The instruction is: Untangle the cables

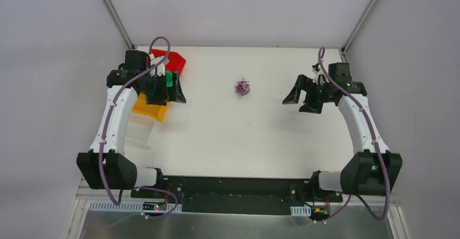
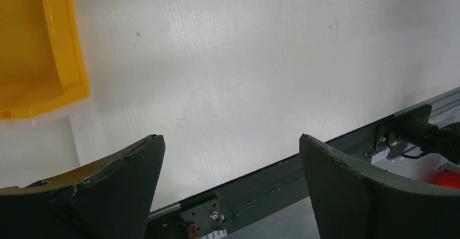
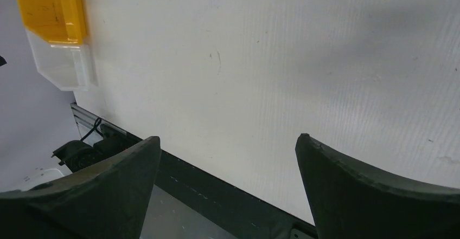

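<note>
Both spread wide, empty: left gripper [image 2: 230, 137], right gripper [image 3: 229, 136]; cables [image 1: 242, 87] balled between them.

Red, blue and white cables [image 1: 242, 88] on a plain white table [image 1: 260, 136]. The left claw [image 2: 229, 139] and right claw [image 3: 228, 137] — both black. A red bin [image 1: 174, 61], green bin [image 1: 169, 78], yellow bin [image 1: 149, 108], clear bin [image 1: 144, 136].

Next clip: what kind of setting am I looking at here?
Most likely a lab robot workcell rather than a home or shop floor: a white table boxed in by plain pale panels, a left arm and right arm bolted at its near edge, and coloured plastic bins on the left.
</note>
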Available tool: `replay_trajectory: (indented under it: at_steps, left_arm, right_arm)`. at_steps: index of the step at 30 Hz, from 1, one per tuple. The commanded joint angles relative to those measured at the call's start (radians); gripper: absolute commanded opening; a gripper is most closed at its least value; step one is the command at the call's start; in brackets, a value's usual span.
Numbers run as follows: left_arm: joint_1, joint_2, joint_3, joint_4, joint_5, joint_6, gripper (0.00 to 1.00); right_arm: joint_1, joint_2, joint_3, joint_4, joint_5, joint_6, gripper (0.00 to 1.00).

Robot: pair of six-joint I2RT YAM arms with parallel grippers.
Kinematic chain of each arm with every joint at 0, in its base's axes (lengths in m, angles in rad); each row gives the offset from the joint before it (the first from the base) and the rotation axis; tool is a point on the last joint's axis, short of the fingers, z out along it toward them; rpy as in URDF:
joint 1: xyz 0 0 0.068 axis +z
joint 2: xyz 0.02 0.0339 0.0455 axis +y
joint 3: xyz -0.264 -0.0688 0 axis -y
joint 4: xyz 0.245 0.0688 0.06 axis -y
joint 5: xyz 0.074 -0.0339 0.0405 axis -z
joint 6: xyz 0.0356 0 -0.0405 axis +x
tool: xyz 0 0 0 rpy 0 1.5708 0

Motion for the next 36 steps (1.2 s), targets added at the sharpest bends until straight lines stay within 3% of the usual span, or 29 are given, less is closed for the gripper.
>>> replay_trajectory:
  at_steps: [1,3,9,15,22,30,33,36]
  left_arm:
    - [-0.023,0.116,0.044,0.143,0.075,-0.076,1.00]
    - [-0.041,0.186,0.055,0.207,0.122,-0.121,1.00]
    - [-0.117,0.431,0.109,0.452,0.217,-0.236,1.00]
    - [-0.196,0.685,0.188,0.775,0.307,-0.383,1.00]
    - [-0.263,0.954,0.288,1.163,0.402,-0.641,0.77]
    - [-0.332,1.080,0.275,1.309,0.385,-0.750,0.70]
    - [-0.353,1.085,0.266,1.321,0.407,-0.765,0.54]
    - [-0.374,1.042,0.218,1.321,0.437,-0.743,0.28]
  right_arm:
    - [0.006,0.173,0.116,0.077,-0.065,0.064,0.99]
    - [0.015,0.252,0.159,0.110,-0.152,0.090,0.99]
    - [0.102,0.479,0.268,0.274,-0.145,0.212,0.99]
    - [0.173,0.762,0.478,0.321,-0.142,0.300,0.89]
    - [0.242,0.957,0.622,0.423,-0.093,0.351,0.73]
    - [0.265,1.052,0.639,0.470,-0.088,0.377,0.58]
    - [0.271,1.049,0.602,0.491,-0.095,0.396,0.40]
    - [0.269,1.004,0.530,0.488,-0.098,0.379,0.17]
